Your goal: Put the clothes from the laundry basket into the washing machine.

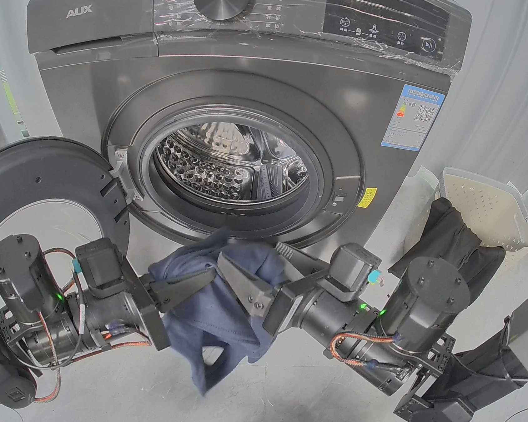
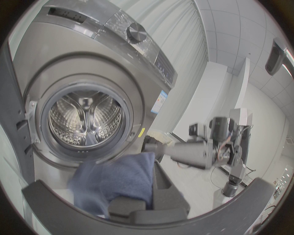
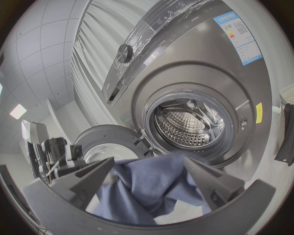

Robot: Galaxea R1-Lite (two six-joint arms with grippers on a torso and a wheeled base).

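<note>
A blue garment (image 1: pixel 222 304) is held up in front of a grey front-loading washing machine (image 1: pixel 242 74), just below the rim of its bare steel drum (image 1: pixel 232 161), which is seen through the open port. The round door (image 1: pixel 34 182) is swung fully out to the robot's left. The left gripper (image 1: pixel 189 285) is clamped on the garment's left edge, and in the left wrist view the cloth (image 2: pixel 122 177) is seen bunched over that gripper (image 2: pixel 147 195) with the drum beyond it. The right gripper (image 1: pixel 249 251) is set against the garment from the other side, its 2 fingers spread wide apart with a fold of cloth lying between them. The same spread is shown in the right wrist view, where the garment (image 3: pixel 153 186) sags between the 2 dark fingertips of that gripper (image 3: pixel 148 160). A loose tail of the fabric is left hanging toward the pale floor. To the machine's right, a cream laundry basket (image 1: pixel 497 210) is seen on the floor, with 1 black garment (image 1: pixel 455 243) draped over its near rim.
</note>
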